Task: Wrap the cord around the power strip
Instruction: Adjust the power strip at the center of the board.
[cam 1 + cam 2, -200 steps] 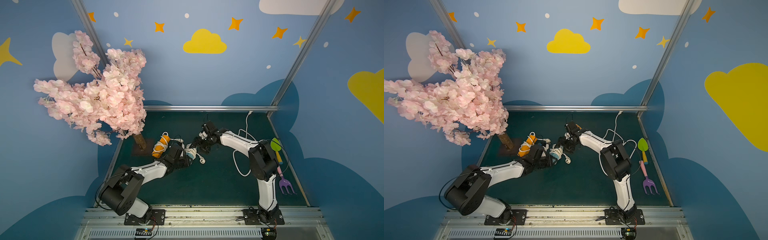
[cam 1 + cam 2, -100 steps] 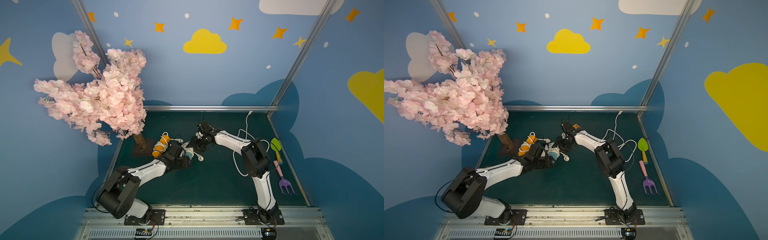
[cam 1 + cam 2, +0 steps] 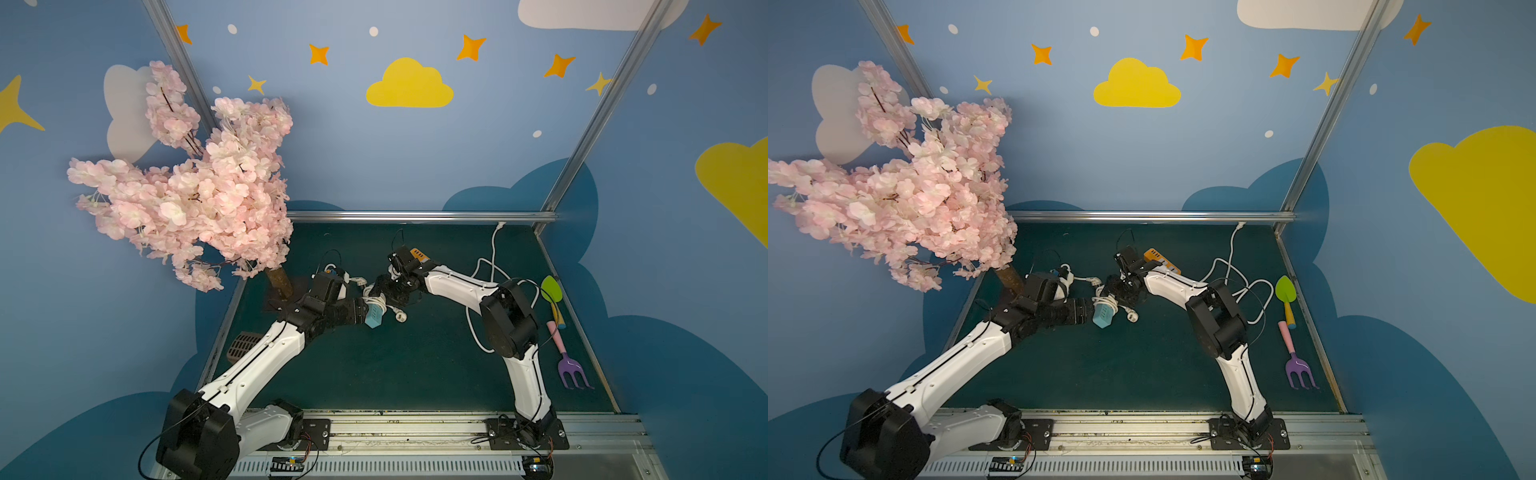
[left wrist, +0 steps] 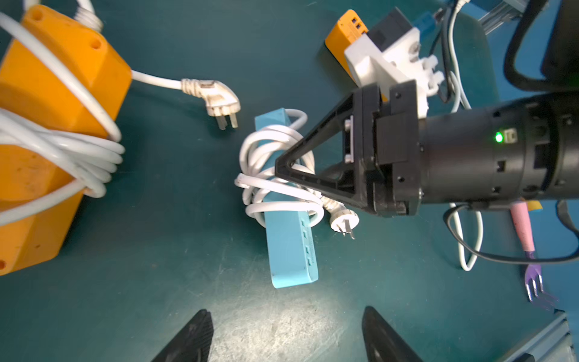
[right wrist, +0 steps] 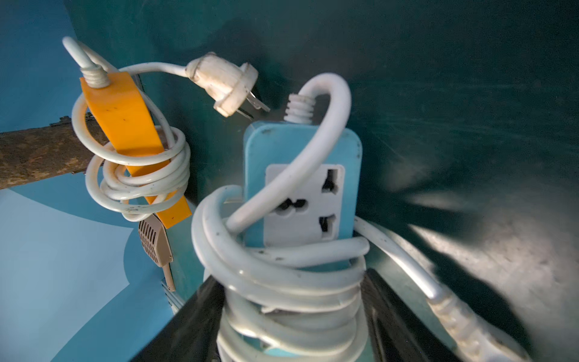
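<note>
Since the left gripper (image 4: 285, 310) has sprung apart, the cord (image 4: 275, 138) stays coiled round the power strip (image 4: 291, 250), wrap judged complete; right gripper (image 5: 291, 275) straddles it, clamp undetermined.

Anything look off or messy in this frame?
Yes: the cord on the blue power strip is bunched in loose, crossing loops toward one end, and its plug sticks out free, not tucked in.
</note>
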Robot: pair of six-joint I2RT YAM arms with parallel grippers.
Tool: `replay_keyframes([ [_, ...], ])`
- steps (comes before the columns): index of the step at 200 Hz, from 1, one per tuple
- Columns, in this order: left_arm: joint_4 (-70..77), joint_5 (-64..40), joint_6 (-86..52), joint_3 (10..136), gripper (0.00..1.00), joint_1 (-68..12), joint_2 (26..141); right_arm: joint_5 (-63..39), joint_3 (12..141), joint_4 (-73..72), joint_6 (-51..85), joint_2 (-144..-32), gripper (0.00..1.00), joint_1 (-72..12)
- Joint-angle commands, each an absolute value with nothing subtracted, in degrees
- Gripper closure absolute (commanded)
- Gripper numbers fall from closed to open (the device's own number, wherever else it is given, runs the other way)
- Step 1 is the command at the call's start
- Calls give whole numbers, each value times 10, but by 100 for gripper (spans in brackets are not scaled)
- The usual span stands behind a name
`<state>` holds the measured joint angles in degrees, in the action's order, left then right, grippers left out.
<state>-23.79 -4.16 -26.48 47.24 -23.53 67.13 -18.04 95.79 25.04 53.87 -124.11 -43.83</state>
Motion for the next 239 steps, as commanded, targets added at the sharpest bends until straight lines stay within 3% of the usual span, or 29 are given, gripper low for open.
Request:
replay_keyframes([
  [1, -255, -41, -250, 485, 24, -233, 671, -147, 965, 312, 528, -1252, 27, -443],
  [239, -212, -62, -242, 475, 25, -234, 694, -89, 1025, 382, 437, -1182, 20, -443],
])
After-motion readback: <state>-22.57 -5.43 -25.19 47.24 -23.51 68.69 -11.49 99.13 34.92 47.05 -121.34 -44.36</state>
